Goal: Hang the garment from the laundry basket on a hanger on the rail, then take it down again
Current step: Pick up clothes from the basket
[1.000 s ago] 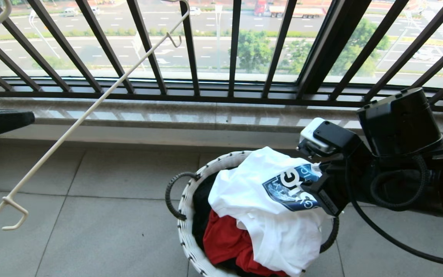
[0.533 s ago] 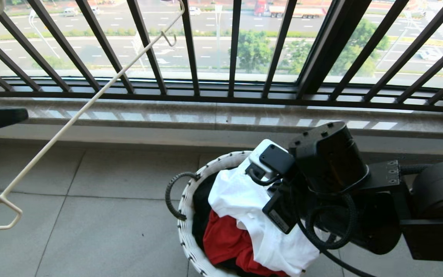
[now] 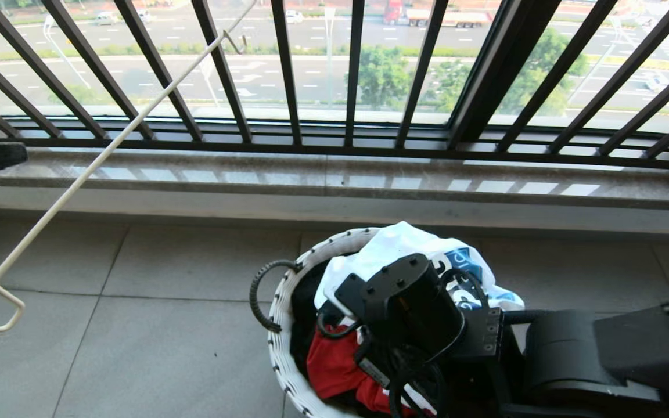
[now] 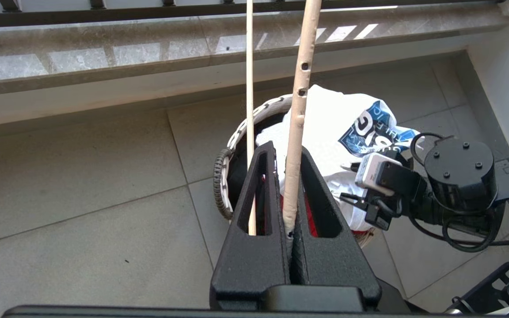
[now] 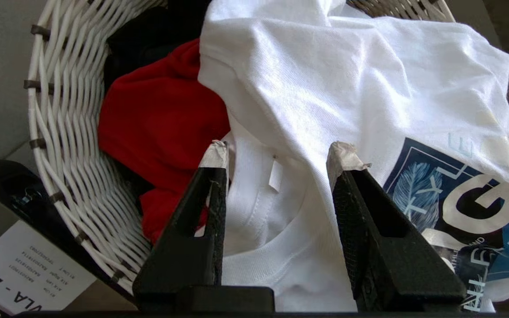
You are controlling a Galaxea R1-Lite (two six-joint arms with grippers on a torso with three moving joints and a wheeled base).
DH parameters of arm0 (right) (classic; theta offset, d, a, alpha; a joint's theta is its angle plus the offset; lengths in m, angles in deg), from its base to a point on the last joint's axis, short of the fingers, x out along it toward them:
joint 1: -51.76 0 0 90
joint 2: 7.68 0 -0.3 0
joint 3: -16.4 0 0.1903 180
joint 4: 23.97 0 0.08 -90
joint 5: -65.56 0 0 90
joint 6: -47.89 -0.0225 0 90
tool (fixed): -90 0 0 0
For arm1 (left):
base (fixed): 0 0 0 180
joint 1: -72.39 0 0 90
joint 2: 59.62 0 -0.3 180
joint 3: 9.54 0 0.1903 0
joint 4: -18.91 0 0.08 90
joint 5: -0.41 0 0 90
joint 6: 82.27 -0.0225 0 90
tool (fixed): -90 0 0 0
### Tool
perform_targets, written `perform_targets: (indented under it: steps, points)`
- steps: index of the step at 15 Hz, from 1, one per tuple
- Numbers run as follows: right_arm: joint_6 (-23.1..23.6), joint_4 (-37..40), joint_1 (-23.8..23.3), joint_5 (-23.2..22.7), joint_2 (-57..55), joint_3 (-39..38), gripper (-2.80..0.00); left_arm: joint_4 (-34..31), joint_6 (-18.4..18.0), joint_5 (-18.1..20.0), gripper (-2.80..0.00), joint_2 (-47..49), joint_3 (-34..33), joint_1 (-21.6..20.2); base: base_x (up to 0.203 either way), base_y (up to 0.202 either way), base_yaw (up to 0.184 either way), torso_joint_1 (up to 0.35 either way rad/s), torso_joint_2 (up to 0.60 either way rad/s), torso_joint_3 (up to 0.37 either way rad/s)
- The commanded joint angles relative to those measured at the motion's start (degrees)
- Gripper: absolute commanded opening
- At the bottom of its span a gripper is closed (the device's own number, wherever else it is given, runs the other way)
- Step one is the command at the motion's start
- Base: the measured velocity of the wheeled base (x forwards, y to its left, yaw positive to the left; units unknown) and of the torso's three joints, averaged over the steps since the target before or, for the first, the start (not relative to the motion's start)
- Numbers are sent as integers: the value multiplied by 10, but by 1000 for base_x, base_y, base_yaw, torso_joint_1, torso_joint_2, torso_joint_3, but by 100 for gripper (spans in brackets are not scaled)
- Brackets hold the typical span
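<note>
While heaped in the basket (image 5: 60, 132), the garment (image 5: 325, 88) lies between parted fingers (image 5: 214, 159).

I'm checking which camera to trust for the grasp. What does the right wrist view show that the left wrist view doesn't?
Only the right wrist view shows the right gripper open over the T-shirt collar, plus much of a red garment. Only the left wrist view shows the left gripper shut on the hanger, and the window ledge. Both show the T-shirt's blue logo and the white basket.
</note>
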Motion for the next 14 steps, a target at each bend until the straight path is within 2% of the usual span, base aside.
perform_targets:
  steps: [1, 3, 6, 8, 9, 12, 14]
  points:
    - [21, -56, 12, 20, -41, -21, 0, -1, 0, 0, -280, 2, 1, 0, 0, 0, 0, 0, 0, 0]
    - [49, -131, 21, 35, -73, -37, 0, -1, 0, 0, -280, 2, 1, 0, 0, 0, 0, 0, 0, 0]
    - [61, -167, 34, 39, -107, -38, 0, -1, 0, -1, -280, 1, 1, 0, 0, 0, 0, 0, 0, 0]
    - [92, -215, 34, 44, -115, -45, 0, -1, 0, -1, -280, 0, 0, 0, 0, 0, 0, 0, 0, 0]
    - [107, -220, 34, 59, -114, -48, 0, -1, 0, -1, -280, -1, 0, 0, 0, 0, 0, 0, 0, 0]
    - [132, -219, 32, 62, -119, -48, 0, -1, 0, -1, -280, -2, -1, 0, 0, 0, 0, 0, 0, 0]
    - [168, -209, 24, 70, -116, -48, 0, -1, 0, -1, -280, -2, -1, 0, 0, 0, 0, 0, 0, 0]
